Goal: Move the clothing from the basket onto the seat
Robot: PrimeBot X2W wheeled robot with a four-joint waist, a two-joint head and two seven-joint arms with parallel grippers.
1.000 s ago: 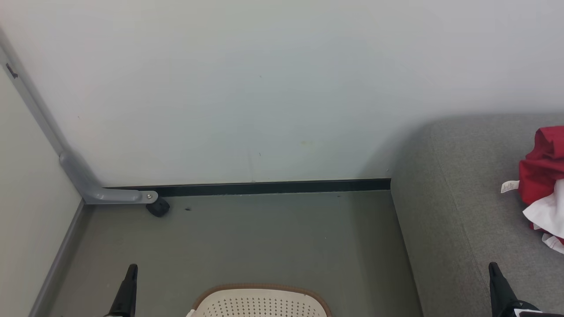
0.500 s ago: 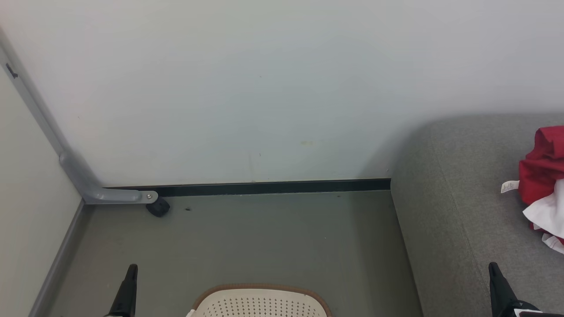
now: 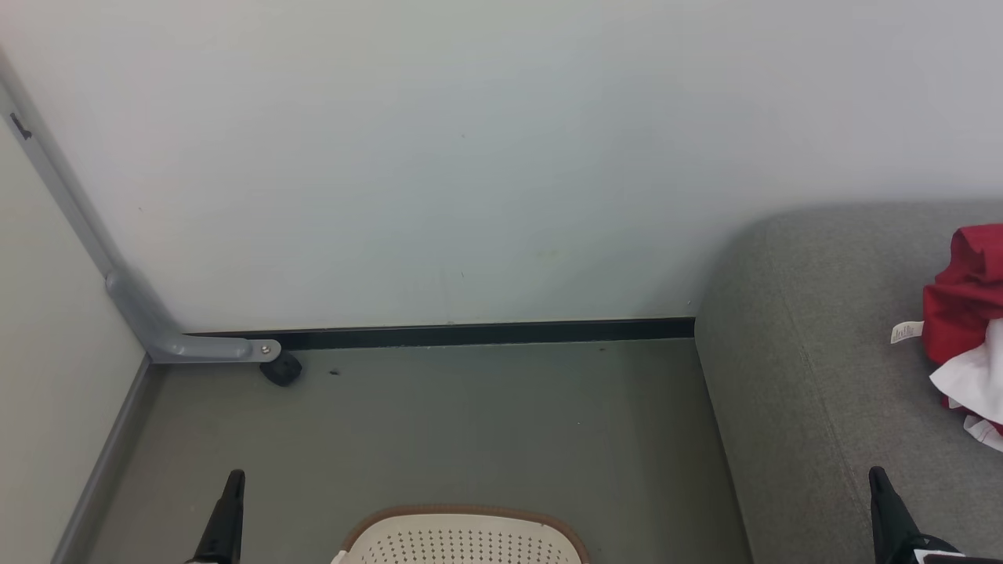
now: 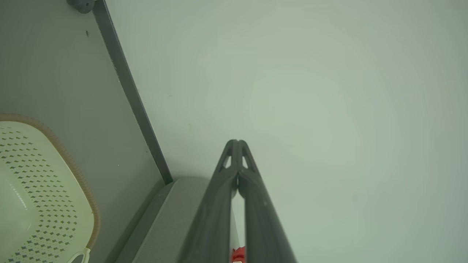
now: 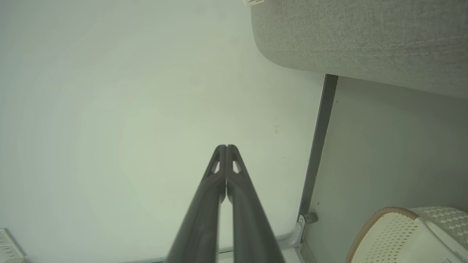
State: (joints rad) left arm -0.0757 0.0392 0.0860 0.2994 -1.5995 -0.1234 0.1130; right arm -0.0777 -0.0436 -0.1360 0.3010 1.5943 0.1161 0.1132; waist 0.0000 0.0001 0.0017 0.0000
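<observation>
Holding left claw point(image 3: 235, 475) and right claw point(image 3: 876, 472) clenched empty, I see red-and-white fabric clothing point(image 3: 965, 307) on grey woven sofa point(image 3: 823, 376) beyond right claw.

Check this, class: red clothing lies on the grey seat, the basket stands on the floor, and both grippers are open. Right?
No: both grippers are shut. The wrist views show the left gripper and the right gripper with fingertips pressed together. The clothing on the seat and the basket on the floor are as stated.
</observation>
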